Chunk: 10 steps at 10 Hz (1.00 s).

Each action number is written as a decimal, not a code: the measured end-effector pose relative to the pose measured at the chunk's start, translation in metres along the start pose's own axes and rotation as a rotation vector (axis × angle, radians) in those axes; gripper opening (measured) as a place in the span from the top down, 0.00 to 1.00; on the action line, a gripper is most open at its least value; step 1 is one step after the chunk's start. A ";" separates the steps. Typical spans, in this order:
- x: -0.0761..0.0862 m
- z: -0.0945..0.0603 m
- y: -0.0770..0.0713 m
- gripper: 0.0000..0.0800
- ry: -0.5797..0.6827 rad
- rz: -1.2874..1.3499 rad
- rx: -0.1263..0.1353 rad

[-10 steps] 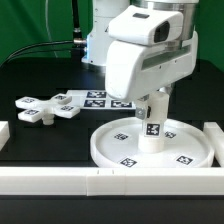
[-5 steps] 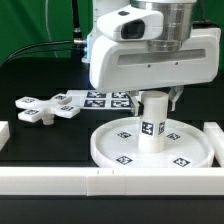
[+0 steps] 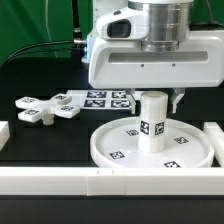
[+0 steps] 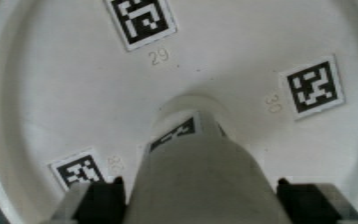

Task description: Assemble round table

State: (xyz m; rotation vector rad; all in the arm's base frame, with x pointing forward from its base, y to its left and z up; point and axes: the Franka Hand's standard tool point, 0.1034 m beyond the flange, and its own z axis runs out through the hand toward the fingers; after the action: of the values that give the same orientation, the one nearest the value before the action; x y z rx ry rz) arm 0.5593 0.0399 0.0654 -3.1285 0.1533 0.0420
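The large round disc point(image 3: 100, 150) lies flat on the black table with its rim up. The short cylindrical leg point(image 3: 152, 125) stands upright at its centre. My gripper point(image 3: 155, 100) is right above the leg, and both fingers press on the leg's sides. In the wrist view the leg point(image 4: 194, 160) rises between my black fingers point(image 4: 91, 200), held on each side, over the tagged disc point(image 4: 51, 90). The gripper point(image 4: 197, 205) is closed on the leg's top. The cross-shaped piece point(image 3: 40, 108) lies at the exterior view's left.
The marker board point(image 3: 100, 98) lies behind the disc. A long white rail point(image 3: 60, 180) runs along the front, with rail pieces at the right point(image 3: 215, 135) and left point(image 3: 4, 130).
My hand has turned from a tilted pose to square over the leg. The fingers still grip the leg. The leg and disc have turned too.
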 end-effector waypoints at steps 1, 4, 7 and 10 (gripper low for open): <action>0.000 0.000 0.000 0.49 0.000 0.049 0.002; -0.001 0.001 -0.001 0.24 -0.003 0.065 0.008; -0.007 -0.010 0.003 0.19 0.007 -0.045 0.006; -0.013 -0.011 0.004 0.19 0.012 -0.095 0.007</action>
State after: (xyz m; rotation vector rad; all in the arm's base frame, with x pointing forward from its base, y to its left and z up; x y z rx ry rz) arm 0.5467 0.0372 0.0763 -3.1247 0.0041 0.0220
